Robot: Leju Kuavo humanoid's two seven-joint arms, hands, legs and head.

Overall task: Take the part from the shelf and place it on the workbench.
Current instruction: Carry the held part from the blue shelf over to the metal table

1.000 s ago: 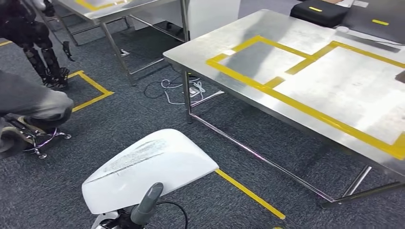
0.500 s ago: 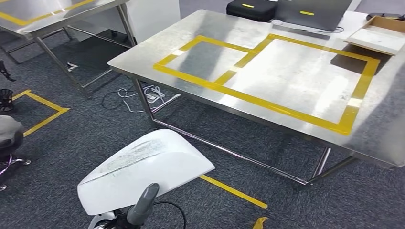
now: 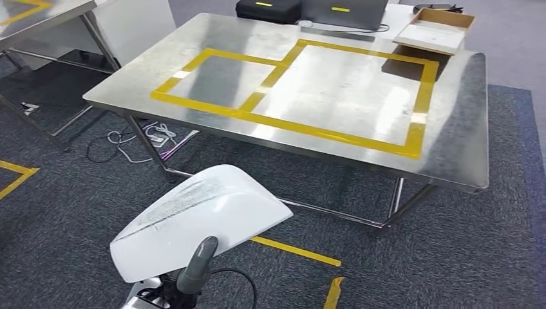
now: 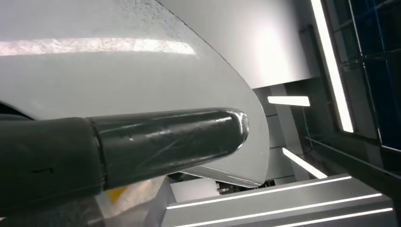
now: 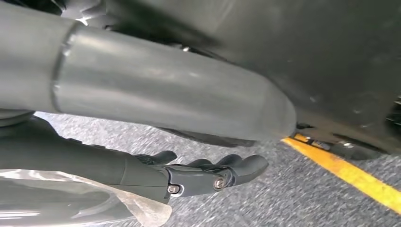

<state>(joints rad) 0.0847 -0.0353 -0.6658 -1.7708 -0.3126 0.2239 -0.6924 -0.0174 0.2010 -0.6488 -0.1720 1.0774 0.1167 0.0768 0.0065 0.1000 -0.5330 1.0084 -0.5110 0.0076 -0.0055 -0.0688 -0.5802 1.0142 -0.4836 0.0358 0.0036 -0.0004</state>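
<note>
The part (image 3: 199, 222), a white curved shell with a scuffed upper face, is already off the shelf and carried low at the near left of the head view, over the grey carpet (image 3: 489, 257) and not yet over the bench (image 3: 451, 148). So the picking half of the task looks done; what is left, as I judge it, is closing the gap to the bench, lifting the part over its near edge and setting it down, perhaps inside the yellow tape outline (image 3: 309, 125) marked on the steel top. The bench stands ahead and to the right, well apart from the part, with a dark case (image 3: 267, 9) and a shallow cardboard tray (image 3: 433, 32) along its far edge. The left hand (image 3: 193, 273) sits under the part's near edge, its thumb rising against the shell; in the left wrist view a dark finger lies along the white surface, so the fingers are clamped on the part. The right hand (image 5: 208, 175) hangs low above the carpet beside a yellow floor line (image 5: 350, 172), its fingers loosely curled, slightly apart, and holding nothing.
</note>
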